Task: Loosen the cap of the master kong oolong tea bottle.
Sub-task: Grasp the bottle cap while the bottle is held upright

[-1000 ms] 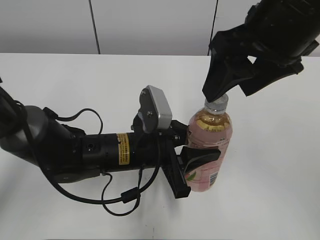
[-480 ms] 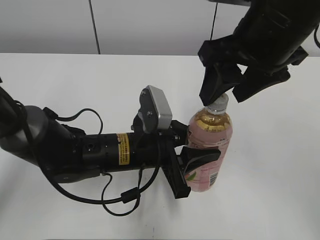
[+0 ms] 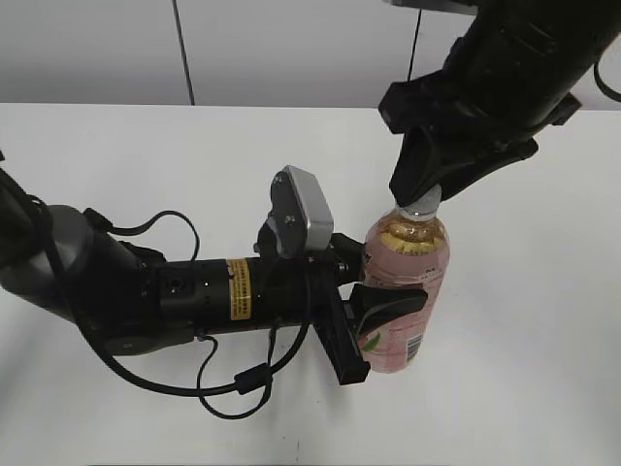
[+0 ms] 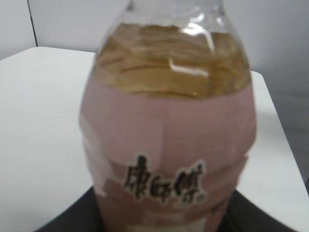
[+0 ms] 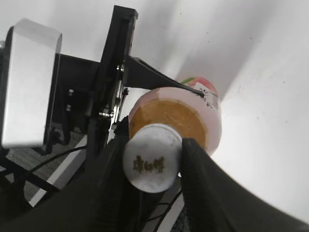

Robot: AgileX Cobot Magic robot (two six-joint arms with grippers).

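Note:
The master kong oolong tea bottle (image 3: 406, 254) stands upright on the white table, amber tea above a pink label. My left gripper (image 3: 376, 313) is shut on its lower body from the left. The left wrist view shows the bottle (image 4: 169, 145) close up, with the dark jaws (image 4: 164, 226) at the bottom of the picture. My right gripper (image 3: 423, 194) comes down from above and is shut on the cap, which is mostly hidden in the exterior view. In the right wrist view the white cap (image 5: 152, 163) sits between the two black fingers (image 5: 150, 166), which touch its sides.
The white table (image 3: 524, 369) extends around the bottle. The left arm's body and looped black cables (image 3: 228, 374) lie across the table to the left. A grey wall (image 3: 291, 49) stands behind the far edge.
My right gripper has turned and come lower over the bottle top, covering more of the cap. The bottle and the left arm have not moved.

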